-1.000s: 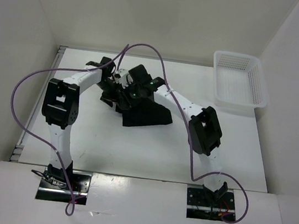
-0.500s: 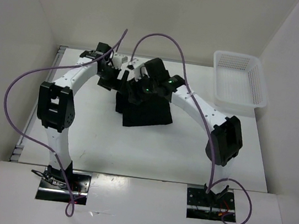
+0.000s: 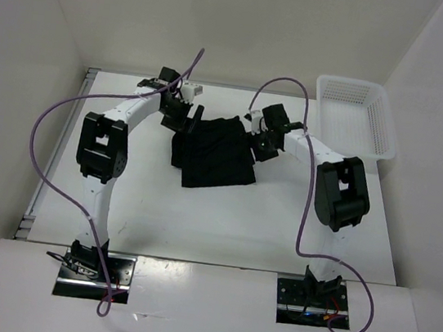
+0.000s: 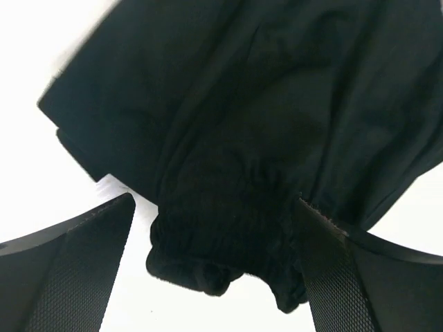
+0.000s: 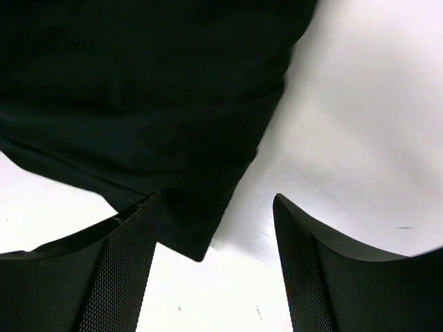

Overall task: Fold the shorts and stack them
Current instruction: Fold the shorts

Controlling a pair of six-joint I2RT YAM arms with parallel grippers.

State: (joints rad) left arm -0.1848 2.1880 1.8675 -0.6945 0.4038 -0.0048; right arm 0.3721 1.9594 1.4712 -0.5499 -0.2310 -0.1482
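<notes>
Left fingers (image 4: 69,266) and right fingers (image 5: 118,273) gape, released, over the shorts (image 3: 215,153); lifting away could snag the bunched waistband (image 4: 221,235) and spoil the fold.

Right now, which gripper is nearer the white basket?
The right gripper, on the side of the shorts facing the basket; the left gripper is across the shorts.

White plastic mesh basket (image 3: 353,154) at the far right corner of the worktop (image 3: 197,220), upright with its open side up, long side running along the right wall. The worktop is plain white and matte. White panels (image 3: 250,21) close it in at the back and on both sides. A grey metal strip (image 3: 25,221) runs along its left edge.
</notes>
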